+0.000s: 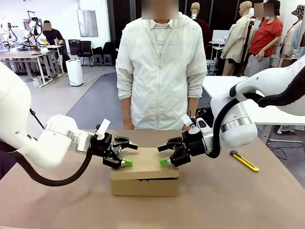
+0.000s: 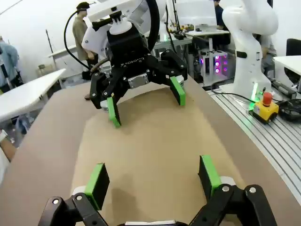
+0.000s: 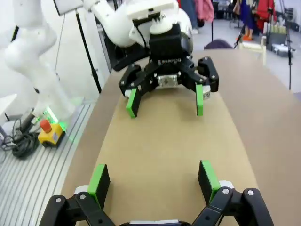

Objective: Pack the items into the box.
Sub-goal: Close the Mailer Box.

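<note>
Box (image 1: 144,174) sits at table centre, lid down. Left gripper (image 1: 125,153) at its 9 o'clock, right gripper (image 1: 166,153) at 3, both spread wide, holding nothing. Risk: facing fingers collide over the lid, or shove the box sideways.

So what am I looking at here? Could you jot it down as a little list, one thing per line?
Setting: brown table, person standing at the far side
Box: cardboard box mid-table, flap lid down
Left gripper: open, over the box's left end, holding nothing
Right gripper: open, over the box's right end, facing the left one, holding nothing
Also on table: yellow-and-black utility knife, right of the box, apart from it
Box contents: cannot tell, lid covers them
</note>
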Robot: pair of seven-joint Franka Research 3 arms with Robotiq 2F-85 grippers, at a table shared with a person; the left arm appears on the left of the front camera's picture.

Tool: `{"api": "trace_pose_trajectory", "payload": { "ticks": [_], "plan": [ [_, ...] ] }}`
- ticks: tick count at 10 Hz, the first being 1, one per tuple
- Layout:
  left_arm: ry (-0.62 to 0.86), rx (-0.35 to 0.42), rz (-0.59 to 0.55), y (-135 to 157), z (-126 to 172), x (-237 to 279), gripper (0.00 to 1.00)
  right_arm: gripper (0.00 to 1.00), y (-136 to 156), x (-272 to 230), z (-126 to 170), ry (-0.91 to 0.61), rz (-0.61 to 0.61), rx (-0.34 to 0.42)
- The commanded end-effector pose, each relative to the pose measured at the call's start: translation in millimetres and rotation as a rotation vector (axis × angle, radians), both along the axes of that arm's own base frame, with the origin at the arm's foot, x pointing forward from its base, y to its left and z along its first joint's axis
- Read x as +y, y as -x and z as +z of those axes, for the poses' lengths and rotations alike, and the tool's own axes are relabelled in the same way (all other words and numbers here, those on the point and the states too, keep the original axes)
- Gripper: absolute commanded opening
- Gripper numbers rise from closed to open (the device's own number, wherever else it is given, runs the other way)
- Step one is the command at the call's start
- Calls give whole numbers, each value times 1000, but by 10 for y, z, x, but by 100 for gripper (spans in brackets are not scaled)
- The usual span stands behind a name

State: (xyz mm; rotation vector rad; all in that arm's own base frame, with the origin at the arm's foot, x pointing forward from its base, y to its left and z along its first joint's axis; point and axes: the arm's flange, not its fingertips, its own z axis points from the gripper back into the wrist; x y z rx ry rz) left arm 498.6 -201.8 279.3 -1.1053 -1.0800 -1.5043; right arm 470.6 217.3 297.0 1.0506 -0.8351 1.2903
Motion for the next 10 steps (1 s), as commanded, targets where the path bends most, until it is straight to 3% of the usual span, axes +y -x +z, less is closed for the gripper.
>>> {"api": "trace_pose_trajectory", "payload": {
  "ticks": [1, 4, 7, 8, 9, 10],
  "plan": [
    [-28, 35, -14, -56, 20, 11, 100, 100, -19, 76, -83, 108, -12, 0],
    [-56, 76, -32, -33, -46, 51, 100, 100, -14, 65, -287, 227, -60, 54],
    [-53, 70, -31, -33, -40, 83, 100, 100, -1, 35, -246, 168, -38, 54],
    [-30, 38, -8, -11, 53, 144, 100, 100, -24, -10, -183, 146, -43, 58],
    [39, -7, -5, 52, 303, 253, 100, 100, -74, -82, -49, 83, -65, 105],
    [81, 5, 35, 97, 551, 352, 100, 100, -113, -167, 114, 25, -113, 175]
  ]
}}
